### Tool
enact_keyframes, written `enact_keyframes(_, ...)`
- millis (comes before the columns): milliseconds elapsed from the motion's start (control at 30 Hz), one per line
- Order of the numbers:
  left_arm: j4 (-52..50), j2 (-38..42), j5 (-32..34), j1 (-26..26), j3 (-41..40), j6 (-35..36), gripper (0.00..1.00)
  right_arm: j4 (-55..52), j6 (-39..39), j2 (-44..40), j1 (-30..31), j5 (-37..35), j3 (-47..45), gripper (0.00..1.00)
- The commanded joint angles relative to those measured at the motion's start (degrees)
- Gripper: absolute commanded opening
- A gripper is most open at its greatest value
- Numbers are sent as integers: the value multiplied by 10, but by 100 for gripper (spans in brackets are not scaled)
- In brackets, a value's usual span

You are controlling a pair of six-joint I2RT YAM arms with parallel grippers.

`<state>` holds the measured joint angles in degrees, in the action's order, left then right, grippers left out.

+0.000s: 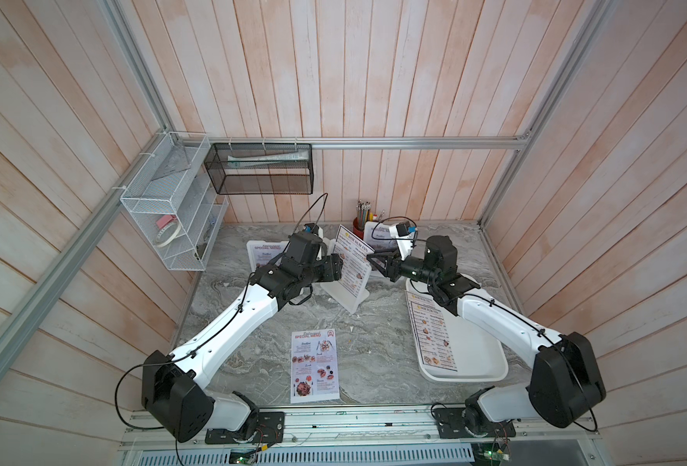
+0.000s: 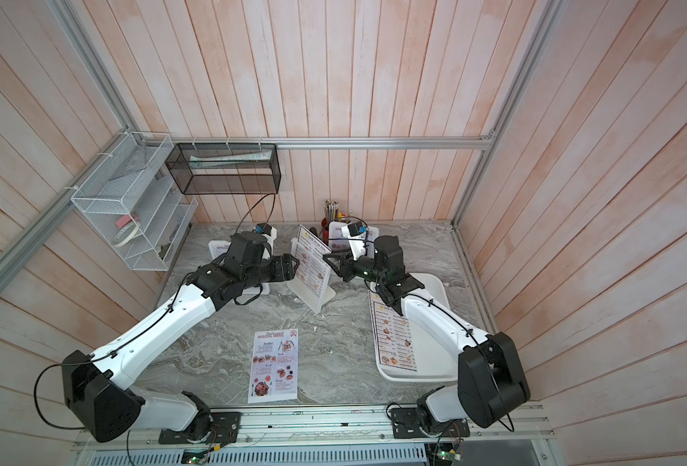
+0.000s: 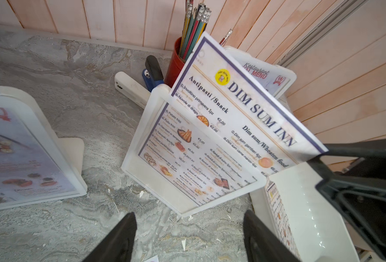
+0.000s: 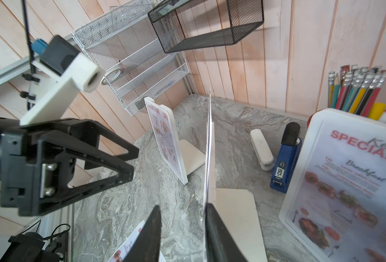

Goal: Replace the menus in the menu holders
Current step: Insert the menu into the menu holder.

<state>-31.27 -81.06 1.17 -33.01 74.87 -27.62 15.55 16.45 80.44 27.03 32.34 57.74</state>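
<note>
Both left tool (image 3: 188,214) and right tool (image 4: 183,206) gape beside the menu (image 3: 232,118), blue stapler (image 4: 286,158) behind.

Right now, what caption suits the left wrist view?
Open left pincer before a white menu holder, a DIM SUM INN menu partly inserted.

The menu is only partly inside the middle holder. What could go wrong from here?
The DIM SUM INN menu sits crooked in the middle holder; pushed further, it may jam or crease.
The left pincer and right pincer are both open, so the sheet might slip out.
A hard push could slide the holder into the pencil cup behind.
</note>
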Motion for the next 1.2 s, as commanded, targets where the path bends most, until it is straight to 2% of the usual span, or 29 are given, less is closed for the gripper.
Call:
enact_keyframes(0,13,-16,-11,0,29,7,77,-32,3,-14,-3,-39,34,37)
enact_keyframes(167,18,-17,-3,0,33,4,78,-78,46,1,-3,-106,101,37)
enact_keyframes(300,4,-18,21,1,21,2,78,-186,77,53,4,-200,201,33)
enact_keyframes(400,-2,-21,29,10,3,-5,78,-242,72,92,30,-281,252,32)
enact_keyframes(600,4,1,32,32,-37,-16,78,-306,67,167,84,-372,332,32)
enact_keyframes(833,-3,33,36,56,-71,-26,78,-270,80,218,103,-365,334,32)
enact_keyframes(1033,1,41,30,56,-93,-31,78,-250,84,222,103,-349,323,33)
enact_keyframes(1167,4,41,16,56,-102,-26,78,-246,72,196,97,-320,308,40)
